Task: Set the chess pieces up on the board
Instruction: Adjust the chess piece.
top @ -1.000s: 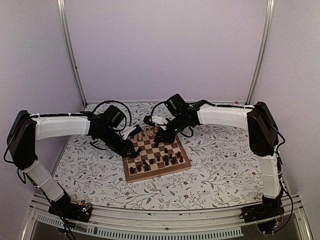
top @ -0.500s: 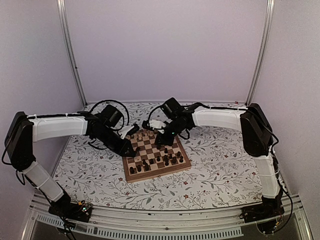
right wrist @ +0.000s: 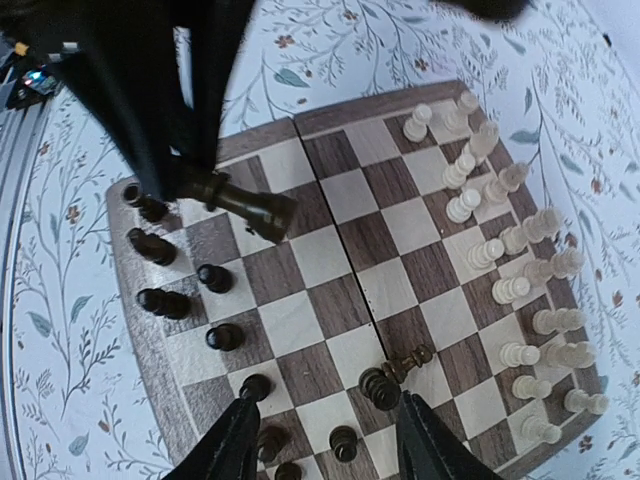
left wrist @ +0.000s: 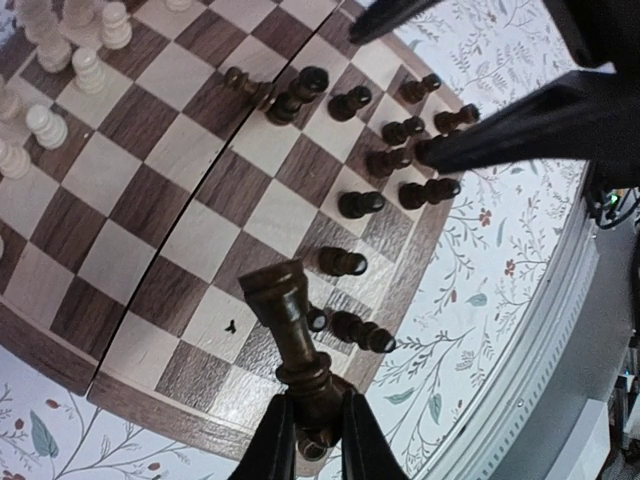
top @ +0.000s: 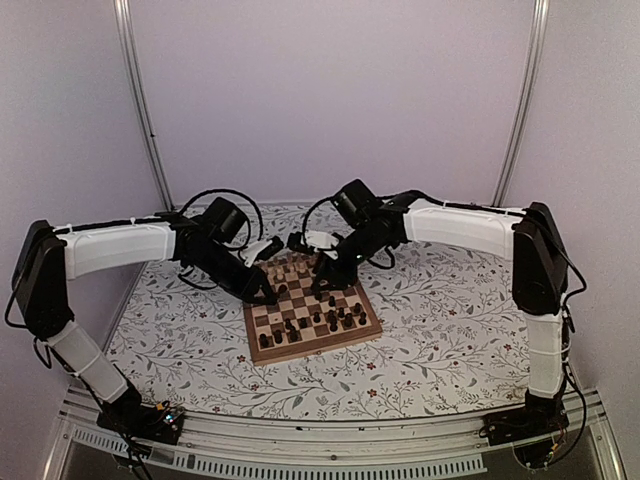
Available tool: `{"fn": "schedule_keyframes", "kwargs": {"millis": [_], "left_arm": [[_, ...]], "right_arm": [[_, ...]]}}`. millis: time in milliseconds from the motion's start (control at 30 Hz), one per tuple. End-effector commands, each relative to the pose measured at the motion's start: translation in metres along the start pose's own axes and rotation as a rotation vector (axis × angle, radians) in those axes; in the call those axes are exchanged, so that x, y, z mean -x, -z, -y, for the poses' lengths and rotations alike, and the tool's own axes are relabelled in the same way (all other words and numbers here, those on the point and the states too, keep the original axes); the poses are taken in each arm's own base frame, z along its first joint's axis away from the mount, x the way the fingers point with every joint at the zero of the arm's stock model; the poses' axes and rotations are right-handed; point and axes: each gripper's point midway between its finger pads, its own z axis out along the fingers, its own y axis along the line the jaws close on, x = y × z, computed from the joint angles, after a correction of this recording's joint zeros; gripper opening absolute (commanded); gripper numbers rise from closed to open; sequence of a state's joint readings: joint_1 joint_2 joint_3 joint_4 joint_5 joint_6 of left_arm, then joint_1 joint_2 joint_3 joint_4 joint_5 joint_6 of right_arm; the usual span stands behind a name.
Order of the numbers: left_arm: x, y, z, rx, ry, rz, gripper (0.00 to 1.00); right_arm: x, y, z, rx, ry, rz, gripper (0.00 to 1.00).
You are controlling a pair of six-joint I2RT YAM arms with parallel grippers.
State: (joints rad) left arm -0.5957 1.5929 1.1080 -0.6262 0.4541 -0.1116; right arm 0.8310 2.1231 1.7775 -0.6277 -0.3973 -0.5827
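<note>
The board [top: 368, 327] lies mid-table, with pale chess pieces [top: 295, 268] along its far side and dark chess pieces [top: 322, 320] on its near side. My left gripper [top: 268, 292] hovers over the board's left part. In the left wrist view it [left wrist: 310, 405] is shut on a dark piece [left wrist: 285, 320], held tilted above the squares. My right gripper [top: 326, 284] is open over the board's middle. In the right wrist view it [right wrist: 325, 400] stands above a toppled dark piece [right wrist: 408, 362], which leans on an upright one [right wrist: 378, 388].
The floral table cover [top: 450, 330] surrounds the board. The left arm's fingers [right wrist: 165, 120] and their held piece [right wrist: 240, 200] hang over the dark side in the right wrist view. Black cables [top: 215, 210] loop from the arms. The table's metal front rail [top: 320, 440] runs along the near edge.
My left gripper has lifted a little toward the far side with the dark piece in it. My right arm has shifted and its gripper now sits slightly nearer over the board's middle.
</note>
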Motion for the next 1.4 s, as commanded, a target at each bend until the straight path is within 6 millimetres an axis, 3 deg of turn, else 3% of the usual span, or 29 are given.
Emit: {"fn": "schedule_keyframes", "kwargs": {"millis": [0,200,667,867,1000,1133,1200,1300,1367], "left_arm": [[0.013,0.003,0.022,-0.148,-0.018,0.002,0.0],[0.021,0.01,0.046,-0.279,-0.028,0.002,0.01],[0.016,0.022,0.073,-0.443,-0.028,-0.009,0.01],[0.015,0.025,0.08,-0.488,-0.034,-0.012,0.0],[0.016,0.025,0.081,-0.497,-0.033,-0.014,0.01],[0.019,0.026,0.076,-0.448,-0.046,0.007,0.12],[0.024,0.033,0.07,-0.371,-0.07,0.063,0.26],[0.039,0.059,0.07,-0.271,-0.152,0.24,0.35],[0.051,0.089,0.078,-0.213,-0.25,0.435,0.38]], "right_arm": [[0.031,0.05,-0.031,0.032,0.252,0.107,0.49],[0.04,0.054,-0.046,-0.013,0.413,0.078,0.51],[0.04,0.019,-0.067,-0.074,0.576,-0.026,0.5],[0.038,0.013,-0.06,-0.118,0.58,-0.049,0.43],[0.038,0.011,-0.054,-0.147,0.564,-0.054,0.26],[0.04,0.013,-0.057,-0.131,0.531,-0.027,0.12],[0.042,0.019,-0.058,-0.104,0.498,0.008,0.1],[0.042,0.031,-0.06,-0.023,0.407,0.084,0.09],[0.046,0.046,-0.061,0.053,0.324,0.161,0.09]]}}
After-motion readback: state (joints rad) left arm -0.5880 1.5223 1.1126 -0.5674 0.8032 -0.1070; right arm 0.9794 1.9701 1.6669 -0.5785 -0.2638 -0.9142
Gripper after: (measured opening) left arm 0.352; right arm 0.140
